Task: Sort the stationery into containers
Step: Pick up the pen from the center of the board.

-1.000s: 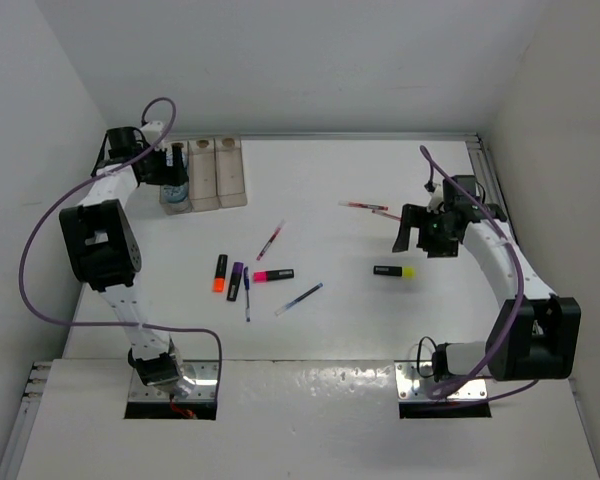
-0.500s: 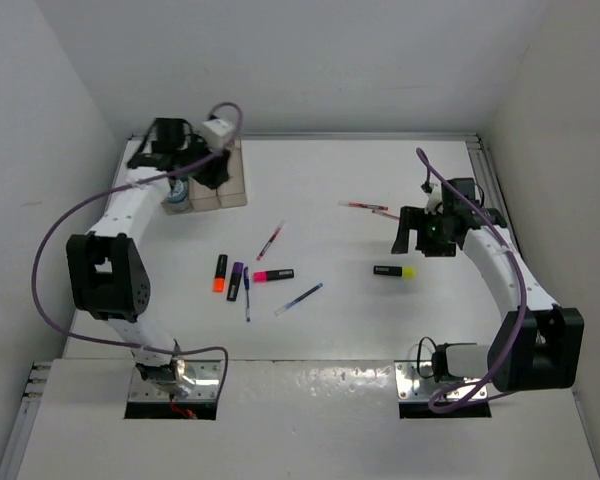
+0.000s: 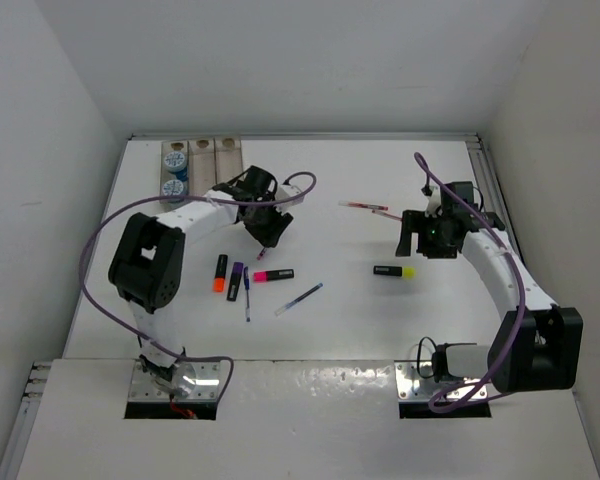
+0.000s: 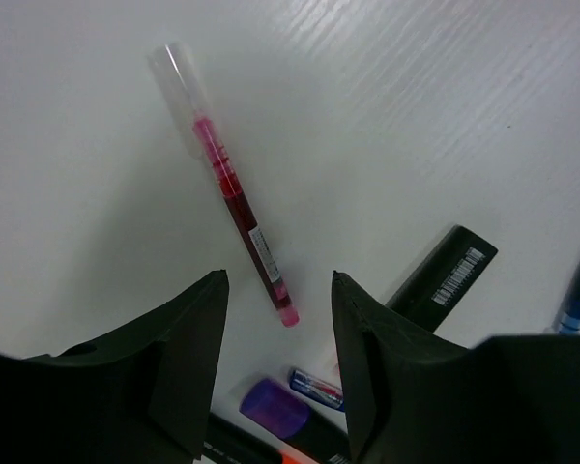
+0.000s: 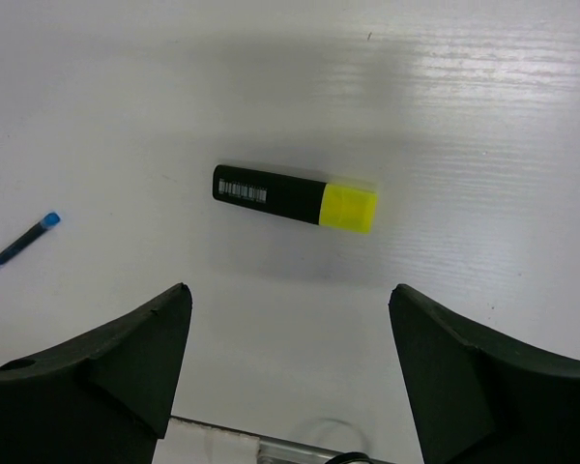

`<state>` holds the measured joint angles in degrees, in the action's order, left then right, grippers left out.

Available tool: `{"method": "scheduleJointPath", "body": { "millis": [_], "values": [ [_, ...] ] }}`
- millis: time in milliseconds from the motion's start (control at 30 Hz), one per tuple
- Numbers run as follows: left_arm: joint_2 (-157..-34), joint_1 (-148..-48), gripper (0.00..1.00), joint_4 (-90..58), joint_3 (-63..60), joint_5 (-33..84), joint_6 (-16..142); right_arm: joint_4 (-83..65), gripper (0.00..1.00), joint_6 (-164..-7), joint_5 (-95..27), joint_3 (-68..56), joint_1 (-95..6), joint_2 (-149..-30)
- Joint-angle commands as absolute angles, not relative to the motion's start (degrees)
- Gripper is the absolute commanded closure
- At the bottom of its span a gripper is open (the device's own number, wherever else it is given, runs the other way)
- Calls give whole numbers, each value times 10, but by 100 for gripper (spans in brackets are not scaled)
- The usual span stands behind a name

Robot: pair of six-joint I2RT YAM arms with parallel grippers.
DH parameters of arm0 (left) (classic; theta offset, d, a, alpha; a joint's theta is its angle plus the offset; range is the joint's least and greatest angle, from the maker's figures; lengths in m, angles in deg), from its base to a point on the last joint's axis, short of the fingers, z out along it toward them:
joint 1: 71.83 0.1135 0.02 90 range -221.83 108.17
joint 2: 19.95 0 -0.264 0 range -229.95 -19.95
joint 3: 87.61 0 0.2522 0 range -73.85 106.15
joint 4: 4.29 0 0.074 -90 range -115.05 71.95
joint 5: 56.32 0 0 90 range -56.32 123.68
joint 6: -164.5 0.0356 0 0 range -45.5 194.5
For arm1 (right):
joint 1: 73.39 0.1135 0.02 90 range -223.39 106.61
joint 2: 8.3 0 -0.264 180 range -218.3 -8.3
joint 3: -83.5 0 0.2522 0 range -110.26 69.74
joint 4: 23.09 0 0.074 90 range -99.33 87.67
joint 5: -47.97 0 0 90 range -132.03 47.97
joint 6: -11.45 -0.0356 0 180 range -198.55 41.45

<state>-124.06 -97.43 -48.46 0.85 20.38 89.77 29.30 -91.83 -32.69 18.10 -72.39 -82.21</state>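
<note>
The tan tray (image 3: 225, 170) sits in the far left corner of the desk (image 3: 330, 330), its three slots running from far to near. The leftmost slot holds two blue-and-white discs, one (image 3: 176, 160) towards the far end and the other (image 3: 174, 187) just nearer. The middle and right slots show bare wood, apart from a small round mark at the far end of each, too small to make out. The left arm (image 3: 195, 212) crosses the tray's near end and hides it.

All other stationery lies loose on the desk. The left jaws hang low over the middle of the desk, about half open and holding nothing. In the left wrist view a red pen (image 4: 234, 203) lies on the desk with its near tip in the gap between them, touching neither. Just nearer lie the orange-capped highlighter (image 3: 219, 274), the purple-capped highlighter (image 3: 235, 281) and the pink-capped highlighter (image 3: 273, 274). A blue pen (image 3: 246, 294) lies beside the purple one, and a second blue pen (image 3: 299, 299) lies a little to the right.

The right jaws stand wide open and empty above the right half of the desk. The yellow-capped highlighter (image 5: 295, 198) lies flat beyond them in the wrist view, cap pointing towards the right edge. Two more thin red pens (image 3: 365, 207) lie close together farther back, towards the far edge.
</note>
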Motion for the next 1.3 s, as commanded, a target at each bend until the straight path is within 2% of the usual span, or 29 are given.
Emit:
{"method": "scheduleJointPath", "body": {
  "millis": [0, 133, 400, 667, 700, 733, 867, 1033, 1267],
  "values": [
    [-1261, -984, 47, -489, 18, 240, 862, 265, 19, -903, -346, 181, -722, -815],
    [-1295, -992, 54, -496, 33, 258, 857, 257, 23, -898, -352, 181, -722, -823],
    [-1339, -1001, 63, -491, 60, 302, 836, 249, 25, -902, -354, 187, -719, -827],
    [-1371, -1003, 88, -500, 77, 328, 822, 248, 25, -904, -353, 189, -717, -823],
    [-1370, -1000, 97, -501, 76, 325, 821, 248, 25, -904, -353, 190, -717, -823],
    [-1366, -997, 100, -502, 77, 318, 820, 247, 26, -904, -354, 190, -717, -823],
    [-1283, -964, 100, -471, 75, 264, 800, 247, 25, -904, -352, 194, -717, -820],
    [-1207, -878, 100, -442, 146, 288, 709, 244, 25, -909, -346, 197, -716, -820],
    [-1287, -793, 100, -487, 296, 401, 649, 236, 25, -915, -336, 195, -704, -822]
  ]
}}
